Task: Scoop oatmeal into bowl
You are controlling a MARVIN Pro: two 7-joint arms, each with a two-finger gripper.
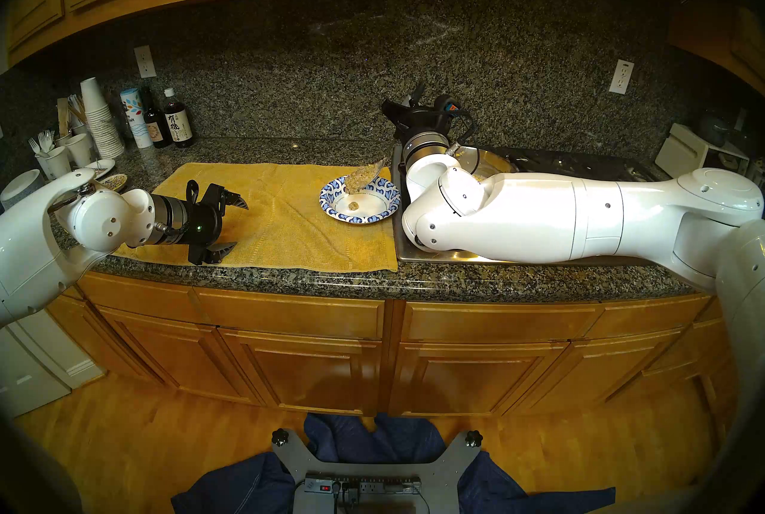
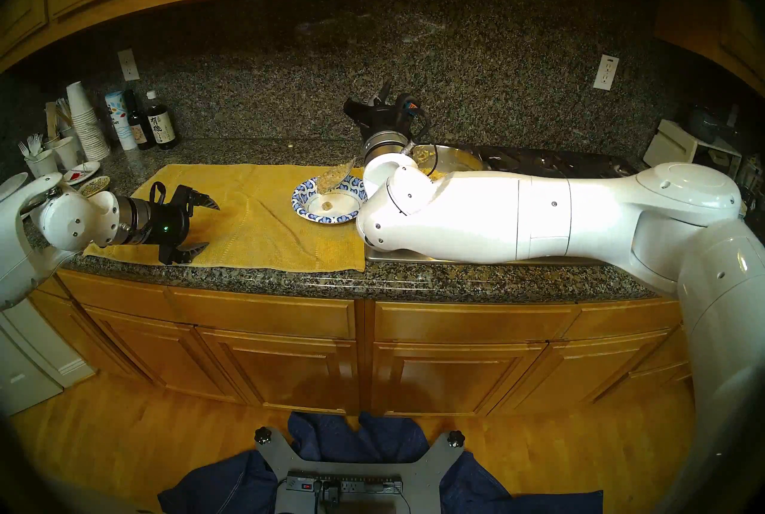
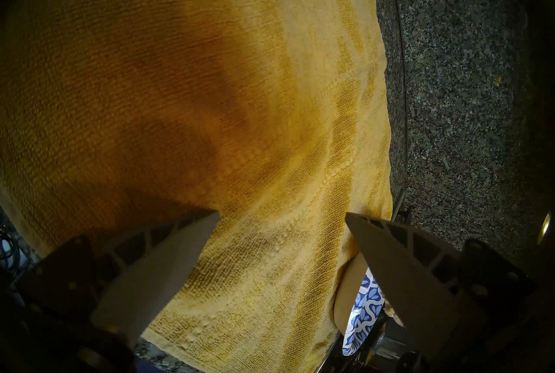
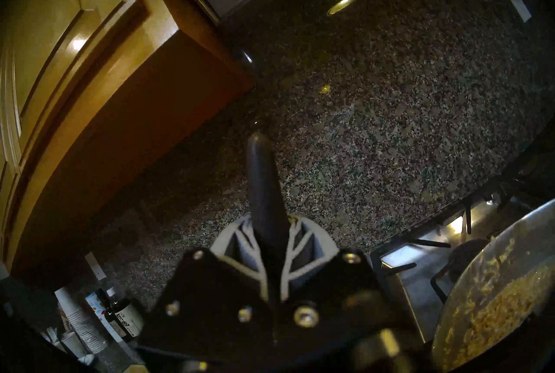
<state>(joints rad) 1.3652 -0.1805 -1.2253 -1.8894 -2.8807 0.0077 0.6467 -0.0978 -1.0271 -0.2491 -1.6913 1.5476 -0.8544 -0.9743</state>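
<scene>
Oatmeal (image 1: 361, 176) on the spoon (image 1: 366, 174), pinched tight by the right gripper (image 4: 265, 246), hangs mid-frame over the paper bowl (image 1: 359, 201), so I'd tip slow and keep it centered while the left gripper (image 1: 229, 225) idles wide open at left.

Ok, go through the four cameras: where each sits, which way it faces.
Head left: looks down at the counter, bowl, both arms.
Head right: nearly the same, shifted; bowl.
Left wrist: faces the yellow towel; open left tool, bowl edge.
Right wrist: faces the backsplash; right tool shut on spoon handle, pot at right.
Shared: the bowl.
</scene>
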